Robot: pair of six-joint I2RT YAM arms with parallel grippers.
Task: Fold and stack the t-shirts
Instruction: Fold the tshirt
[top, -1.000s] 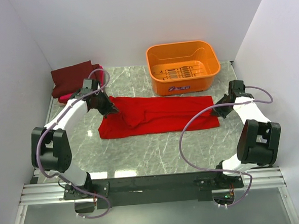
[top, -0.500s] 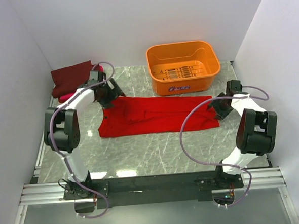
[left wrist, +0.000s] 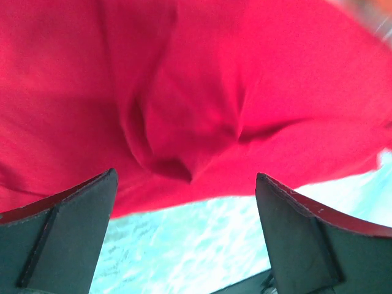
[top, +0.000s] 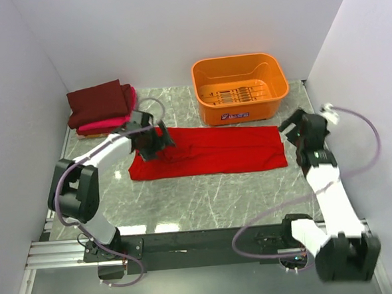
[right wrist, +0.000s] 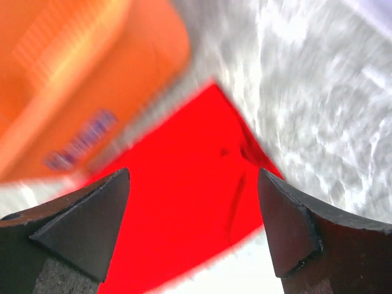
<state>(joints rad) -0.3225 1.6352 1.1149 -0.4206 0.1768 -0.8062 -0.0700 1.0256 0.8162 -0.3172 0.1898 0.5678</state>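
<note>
A bright red t-shirt (top: 210, 153) lies flat on the marble table as a long folded strip. My left gripper (top: 161, 140) hovers over its left end. Its jaws are open in the left wrist view, with rumpled red cloth (left wrist: 196, 92) ahead of the left gripper (left wrist: 185, 174) and nothing between the fingers. My right gripper (top: 290, 124) is at the strip's right end, open. Between its fingertips (right wrist: 119, 184) I see the red t-shirt's corner (right wrist: 184, 202), not gripped. A folded dark maroon t-shirt (top: 97, 103) lies on a folded hot pink t-shirt (top: 108, 123) at the back left.
An orange plastic basket (top: 240, 85) stands at the back right, just behind the red strip; it also shows as an orange basket wall (right wrist: 73, 79) in the right wrist view. White walls close in the left, back and right sides.
Both grippers went from shut to open and let go of the red t-shirt. The left gripper moved right over the cloth, the right arm swung up and back. The shirt now lies flatter.
</note>
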